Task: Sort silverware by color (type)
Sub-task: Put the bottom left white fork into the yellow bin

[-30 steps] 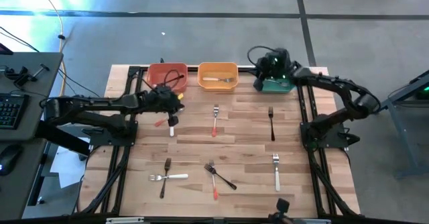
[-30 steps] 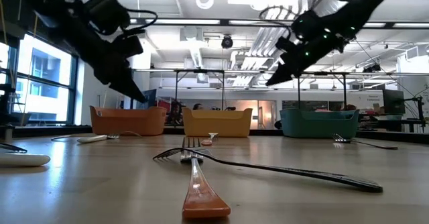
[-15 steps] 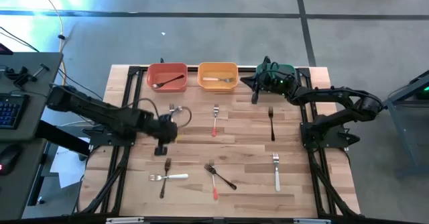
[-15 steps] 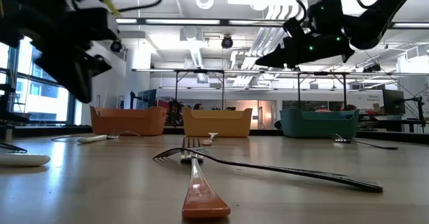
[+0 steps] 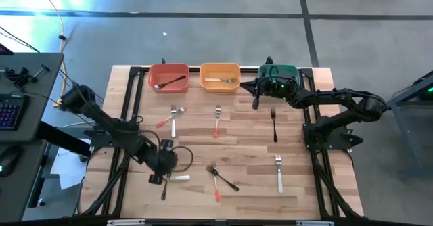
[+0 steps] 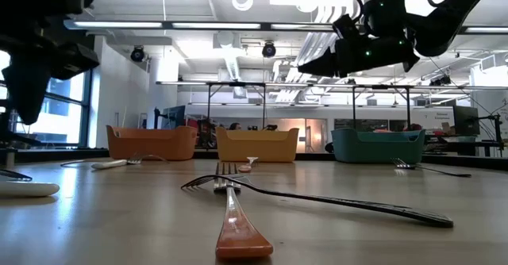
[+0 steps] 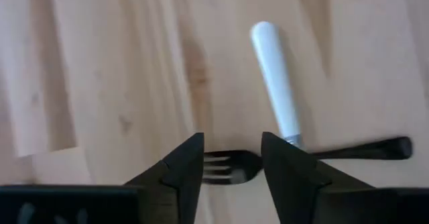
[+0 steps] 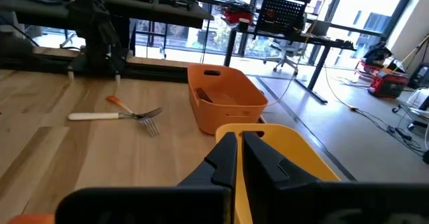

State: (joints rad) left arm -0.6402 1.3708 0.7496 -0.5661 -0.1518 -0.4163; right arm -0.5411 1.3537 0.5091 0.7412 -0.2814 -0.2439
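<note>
Silverware remains scattered on the wooden table [image 5: 298, 206]. Left gripper [image 7: 231, 163] hovers low over a crossed pair near the table's front-left: a white-handled fork [image 7: 276, 83] lying over a dark fork [image 7: 231, 168]. Its jaws stand apart, with the dark fork's tines between the fingertips [image 7: 184, 163].

Right gripper [image 5: 256, 103] hangs empty just in front of the green bin [image 5: 287, 70], jaws together; the right wrist view looks past its closed fingers toward the yellow bin [image 8: 315, 170] and red bin [image 8: 228, 96].

Procedure for the step in hand, judged to be the pickup of the dark fork:
- Centre the fingers on the neck just behind the tines, clear of the white handle.
- Descend until the pads flank the metal, then close.
- Lift vertically; the white fork rests on the dark one and may be dragged or flipped.
- Carry to the red bin, where a dark fork [image 5: 169, 84] already lies.

Other forks remain mid-table: a red-handled fork [image 5: 217, 121] and a second dark fork [image 5: 274, 124].
</note>
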